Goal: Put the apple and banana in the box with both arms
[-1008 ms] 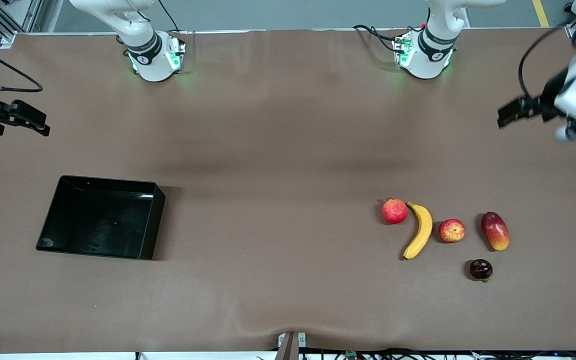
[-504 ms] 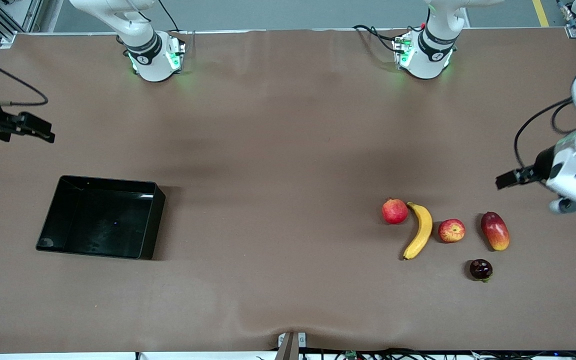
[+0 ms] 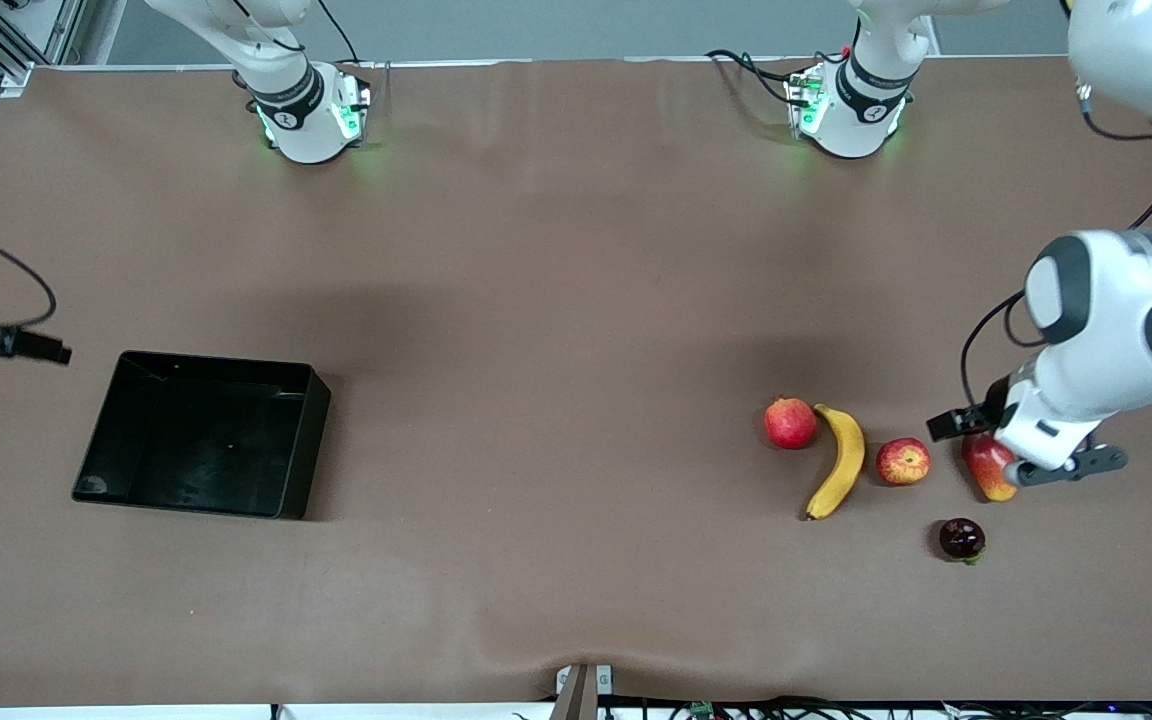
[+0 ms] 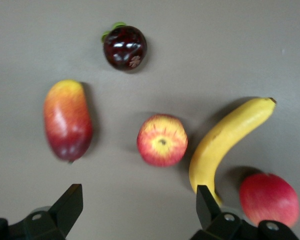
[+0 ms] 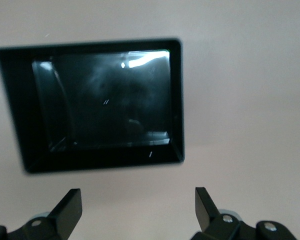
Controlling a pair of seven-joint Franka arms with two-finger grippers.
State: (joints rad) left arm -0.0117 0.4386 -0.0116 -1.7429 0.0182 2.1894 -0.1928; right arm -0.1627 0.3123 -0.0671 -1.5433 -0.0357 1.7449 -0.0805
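**Caller:** Left gripper (image 4: 135, 210) is hanging over the fruit cluster at the left arm's end of the table, jaws spread wide and holding nothing. In the front view it is sitting partly over the mango (image 3: 988, 470).

**Analyst:** And the apple (image 3: 903, 461) is lying just beside that mango, toward the middle of the table, so the gripper is needing only a short sideways shift to centre on it. Its wrist camera is showing the apple (image 4: 162, 139) almost squarely between the two fingertips.

**Caller:** Where is the banana (image 3: 839, 460) lying?

**Analyst:** Just beside the apple, one step further toward the table's middle, with the pomegranate (image 3: 789, 422) close against its upper end. Its long axis is running roughly from the robots' bases down toward the front camera, curving at the lower tip, so I'm judging the jaws would be closing across its narrow width.

**Caller:** Right gripper (image 5: 137, 210)?

**Analyst:** Also gaping wide and empty, hovering at the right arm's end, looking down on the black box (image 3: 96, 460). That box is sitting well apart from all the fruit and is holding nothing yet.

**Caller:** So the left arm is plainly the nearer one to both fruits.

**Analyst:** Yes, and the dark little fruit (image 3: 962, 538) nearer the front camera is lying out of the way.
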